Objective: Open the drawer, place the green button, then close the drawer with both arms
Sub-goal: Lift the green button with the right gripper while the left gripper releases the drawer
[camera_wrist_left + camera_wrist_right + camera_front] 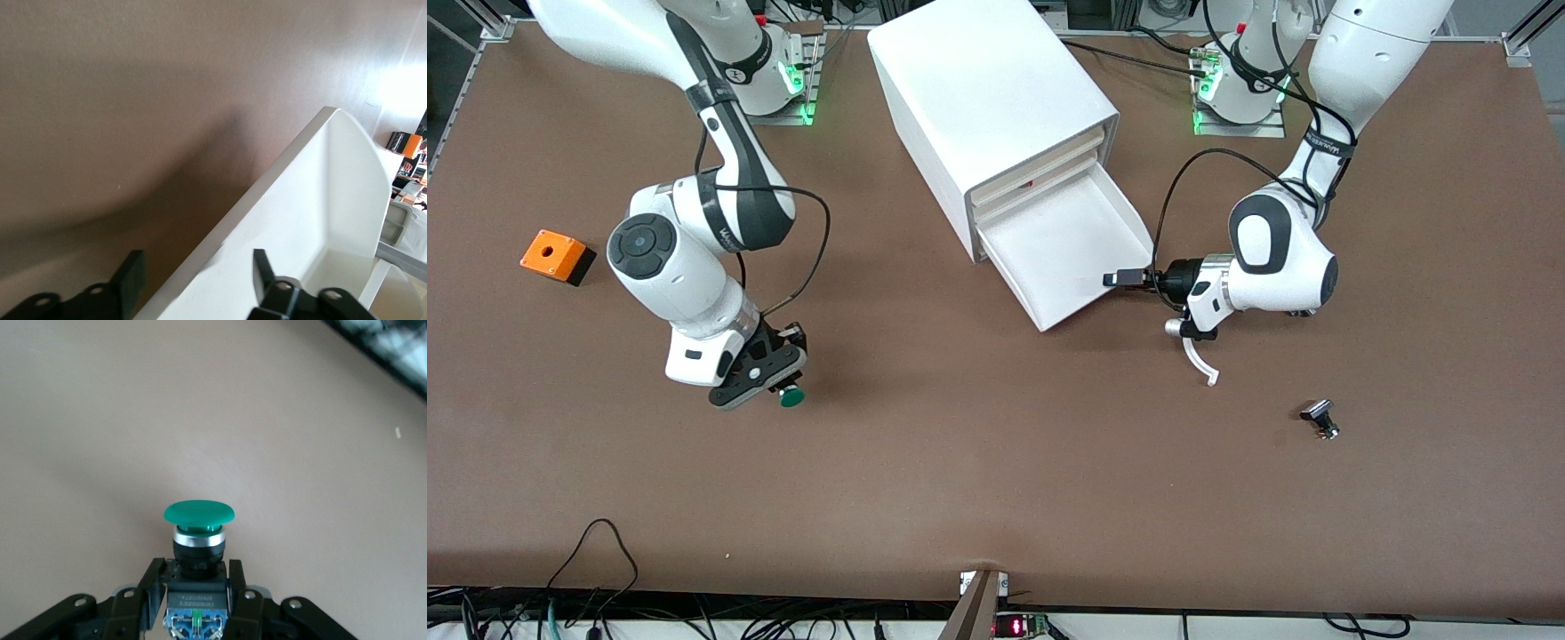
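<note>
Orange box point(557, 256) with a black side sits on the table point(960, 462) at the right arm's end. Right hand point(769, 384) hangs over bare table, nearer the front camera than the orange box, its fingers point(152, 587) pinched on the dark body of the button point(791, 397); green cap points outward, silver collar under it (right wrist view shows the cap clear of the table, body between the pads).

White cabinet point(987, 107) stands mid-table. Its lowest drawer point(1067, 253) is pulled out; no object seen inside. The drawers above it are shut.

Left hand point(1123, 278) sits at the drawer's front corner, on the side toward the left arm's end, fingers point(133, 273) spread and straddling the drawer's rim.

Small black-capped part point(1320, 418) lies on the table nearer the front camera than the left arm.
</note>
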{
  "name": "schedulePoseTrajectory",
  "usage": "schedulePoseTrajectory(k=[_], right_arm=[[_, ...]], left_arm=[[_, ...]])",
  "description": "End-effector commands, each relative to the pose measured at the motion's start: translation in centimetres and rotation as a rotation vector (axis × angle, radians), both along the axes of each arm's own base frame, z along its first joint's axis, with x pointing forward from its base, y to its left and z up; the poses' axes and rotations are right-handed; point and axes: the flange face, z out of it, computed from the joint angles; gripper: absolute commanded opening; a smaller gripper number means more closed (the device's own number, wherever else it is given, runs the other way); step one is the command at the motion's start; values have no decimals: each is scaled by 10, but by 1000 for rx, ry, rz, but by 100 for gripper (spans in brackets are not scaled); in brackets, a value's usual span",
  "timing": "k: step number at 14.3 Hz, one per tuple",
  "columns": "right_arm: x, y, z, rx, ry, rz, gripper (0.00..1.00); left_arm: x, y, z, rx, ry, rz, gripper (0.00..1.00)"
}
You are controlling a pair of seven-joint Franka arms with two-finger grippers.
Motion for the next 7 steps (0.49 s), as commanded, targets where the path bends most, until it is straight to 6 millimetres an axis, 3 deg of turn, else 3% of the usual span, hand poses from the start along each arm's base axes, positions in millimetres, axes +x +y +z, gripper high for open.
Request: schedulePoseTrajectory(k=[1, 2, 6, 7], right_arm=[[-6, 62, 17, 26, -27, 150, 31], [-13, 85, 23, 34, -35, 187, 31], [-49, 169, 28, 65, -41, 358, 31], [-55, 185, 32, 64, -52, 391, 31]], left_arm=[[9, 1, 30, 18, -46, -4, 100], [12, 6, 42, 26, -69, -6, 100], [50, 74, 105, 138, -254, 26, 100], [55, 78, 117, 159, -300, 50, 100]])
